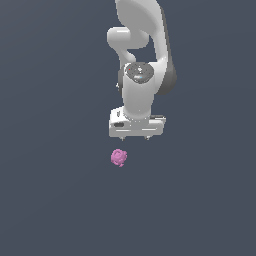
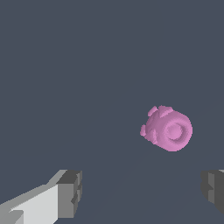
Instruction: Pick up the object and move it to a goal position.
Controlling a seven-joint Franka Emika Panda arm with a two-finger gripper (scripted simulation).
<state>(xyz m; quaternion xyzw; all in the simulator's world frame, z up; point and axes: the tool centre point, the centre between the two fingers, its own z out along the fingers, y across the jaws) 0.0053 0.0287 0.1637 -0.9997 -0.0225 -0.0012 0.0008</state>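
Note:
The object [image 1: 118, 157] is a small pink-purple knobbly lump lying on the dark grey floor, just below the white arm's hand in the exterior view. It also shows in the wrist view [image 2: 167, 129], with a round hollow face. My gripper [image 1: 135, 138] hangs above and slightly to the exterior view's right of it, not touching it. In the wrist view my gripper [image 2: 142, 192] is open and empty: its two grey fingertips [image 2: 70, 193] stand wide apart, with the object beyond the gap between them.
The white Panda arm [image 1: 142, 55] rises from the hand toward the top of the exterior view. A plain dark grey floor [image 1: 50, 200] lies all around.

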